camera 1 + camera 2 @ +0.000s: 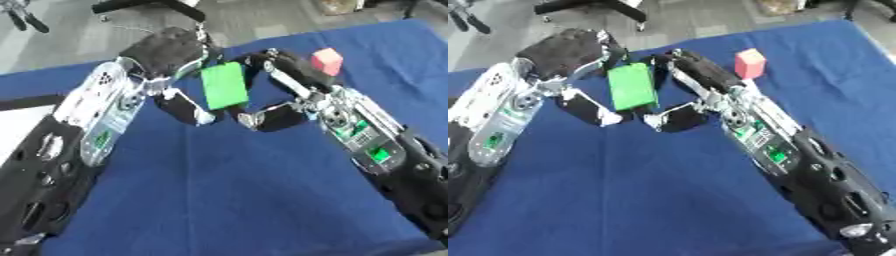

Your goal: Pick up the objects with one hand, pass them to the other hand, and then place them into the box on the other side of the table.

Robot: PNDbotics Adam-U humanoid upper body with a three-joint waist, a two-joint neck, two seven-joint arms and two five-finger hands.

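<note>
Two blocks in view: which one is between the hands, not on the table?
The green block, flat and rectangular, held up between the left hand and right hand. The pink block stands alone on the blue table, beyond the right hand.

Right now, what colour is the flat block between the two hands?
Bright green; the flat block shows best in the left eye view.

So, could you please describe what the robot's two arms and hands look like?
Both arms have black shells with round holes near the body, then silver forearm sections carrying small green markings. The left hand and right hand are black, with silver links and pale joints on the fingers.
</note>
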